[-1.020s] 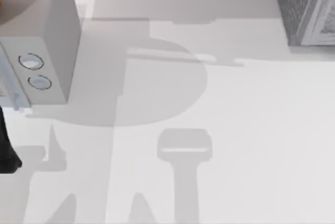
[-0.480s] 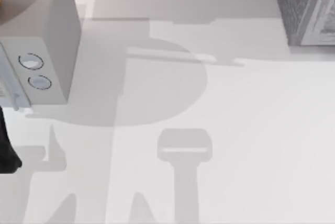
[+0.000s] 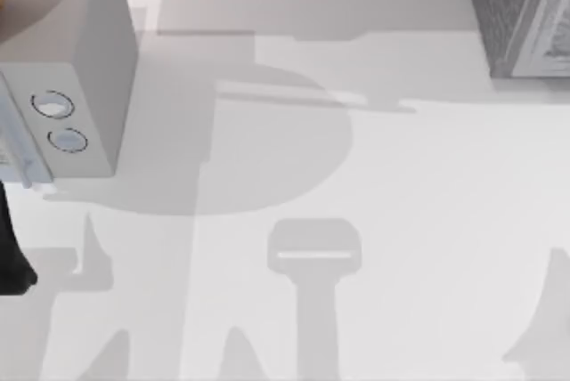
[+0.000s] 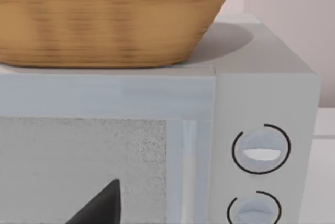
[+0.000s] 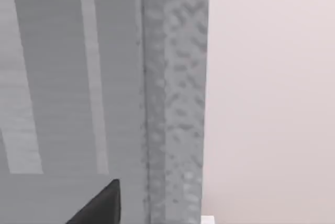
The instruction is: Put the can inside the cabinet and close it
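Top view: cabinet (image 3: pixel 517 16) dark grey, speckled.

The cabinet (image 3: pixel 521 16) sits at the bench's far right corner, dark grey speckled sides, paler grey framed front panel (image 5: pixel 73 77) that looks closed up close.

Rendered kitchen-like tabletop — microwave (image 4: pixel 261 145), wicker basket (image 4: pixel 110 20)

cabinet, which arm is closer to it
Right, probably. The right wrist camera looks close at the cabinet front; the left arm sits at the table's far left by the white box.
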